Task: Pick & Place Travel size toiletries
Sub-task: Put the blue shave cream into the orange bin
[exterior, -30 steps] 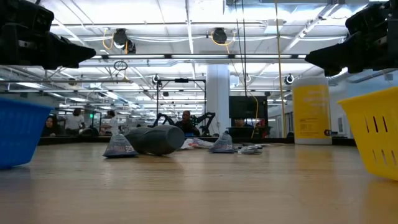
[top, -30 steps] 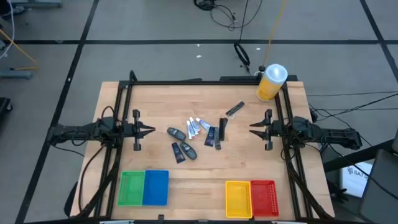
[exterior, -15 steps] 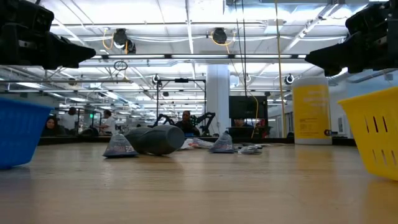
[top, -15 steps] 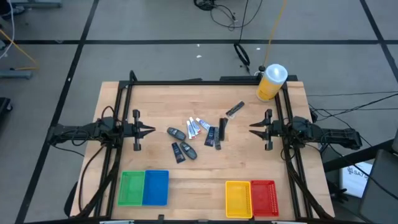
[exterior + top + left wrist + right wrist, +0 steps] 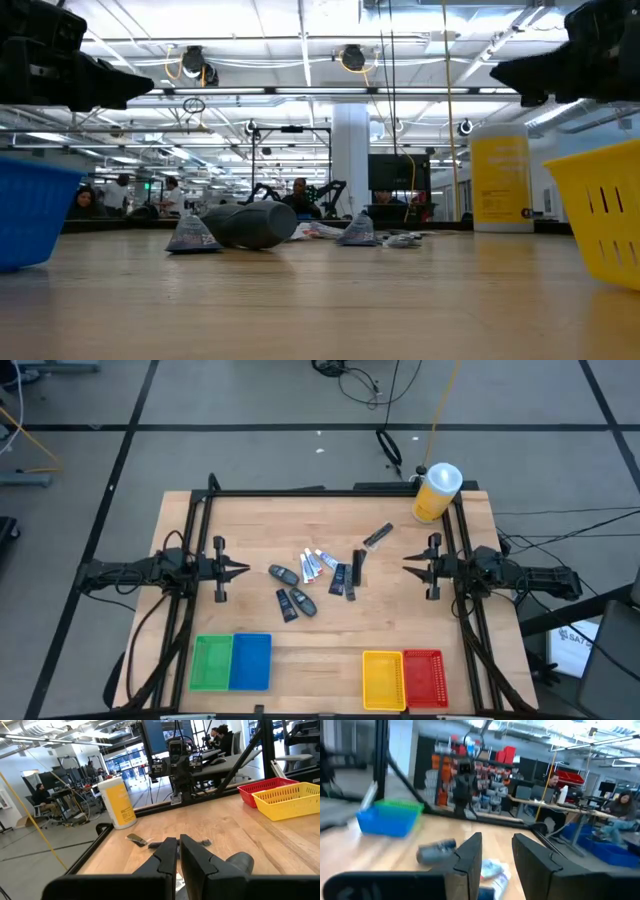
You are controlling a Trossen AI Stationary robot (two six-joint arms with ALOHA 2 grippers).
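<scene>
My right gripper (image 5: 408, 569) has just lifted slightly; its fingers stand a little apart with nothing between them. I read that as the very start of a reach, with no pick made yet. My left gripper (image 5: 243, 569) waits at the opposite side, fingers pressed together and empty.

Between the two, the travel size toiletries (image 5: 318, 578) lie loose in the middle of the desk: dark grey mini bottles, white-and-blue tubes, slim dark sticks, some touching each other. That crowding may hinder a clean grasp.

The large yellow bottle (image 5: 435, 493) stands at the far corner on my right. The green bin (image 5: 211, 662), blue bin (image 5: 250, 661), yellow bin (image 5: 382, 678) and red bin (image 5: 424, 677) line the near edge, well apart from the pile.
</scene>
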